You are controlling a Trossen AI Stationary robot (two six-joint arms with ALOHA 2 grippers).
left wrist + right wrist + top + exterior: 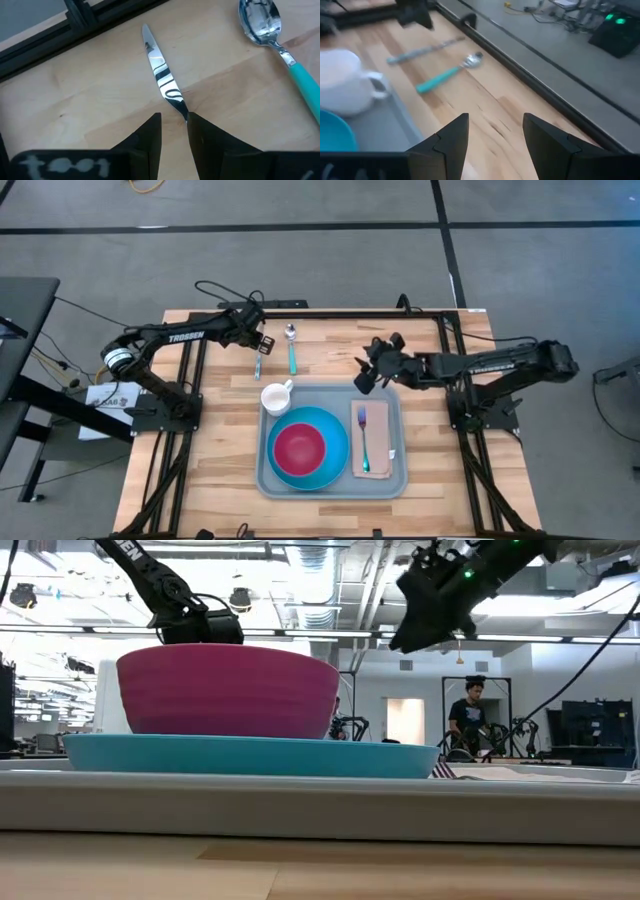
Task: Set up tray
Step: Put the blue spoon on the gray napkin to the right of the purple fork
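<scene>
High view shows the wooden table (pixel 220 470) with the grey-blue tray (pixel 395 480) lying flat on its near half, midway between the two arms. On the tray sits a round blue plate (pixel 335 455) carrying a dark pink bowl (pixel 298 447). Beside them, on the tray's right part, lies a tan napkin (pixel 377 465) with a fork (pixel 364 435) resting on top. A white mug (pixel 277 397) stands at the tray's far left corner, its handle pointing away from the plate.

Off the tray, on bare wood toward the far edge, lie a teal-handled spoon (pixel 291 348) and a table knife (pixel 258 363), side by side and near each other. By my reading the setting is mostly done: plate, bowl, mug, napkin and fork are in place, while the spoon and knife are yet to be brought over.

Left gripper (pixel 173 122) hovers above the knife, its fingers pointing down toward it, with only a narrow gap between them; they are not pinching the metal. Right gripper (pixel 495 132) hovers above the tray's far right corner, fingers partly open and holding nothing.
</scene>
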